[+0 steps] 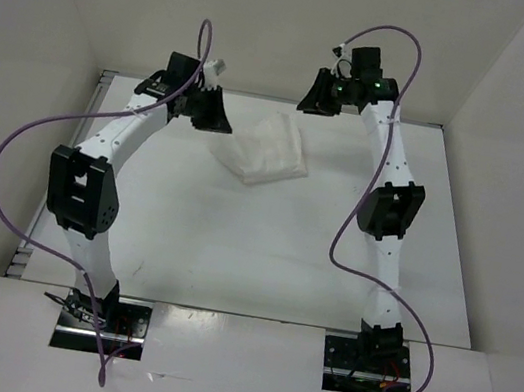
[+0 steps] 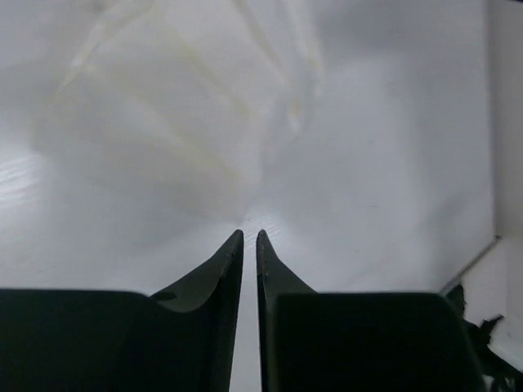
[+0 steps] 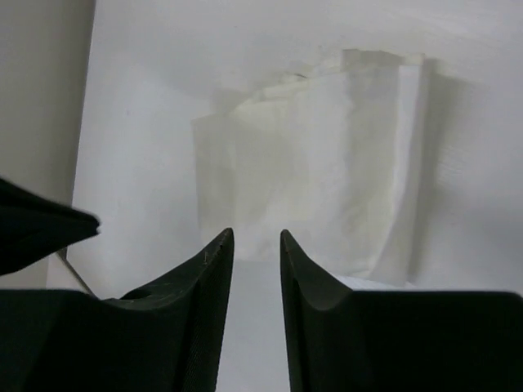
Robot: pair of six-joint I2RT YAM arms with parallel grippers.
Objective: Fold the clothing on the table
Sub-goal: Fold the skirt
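The clothing (image 1: 265, 151) is a white garment lying folded in a small bundle at the back middle of the table (image 1: 234, 242). My left gripper (image 1: 212, 116) is at the bundle's left corner. In the left wrist view its jaws stand almost together (image 2: 250, 233), and the blurred white clothing (image 2: 180, 122) lies on the table beyond the tips. My right gripper (image 1: 318, 99) hovers behind the bundle's right side. It is open (image 3: 257, 234) with nothing between its fingers, and the clothing (image 3: 327, 163) lies just ahead of it.
White upright walls (image 1: 514, 149) close in the table on three sides. A thin metal rail (image 1: 22, 260) runs along the left edge. Purple cables (image 1: 17, 143) loop off both arms. The arm bases (image 1: 102, 325) sit at the near edge.
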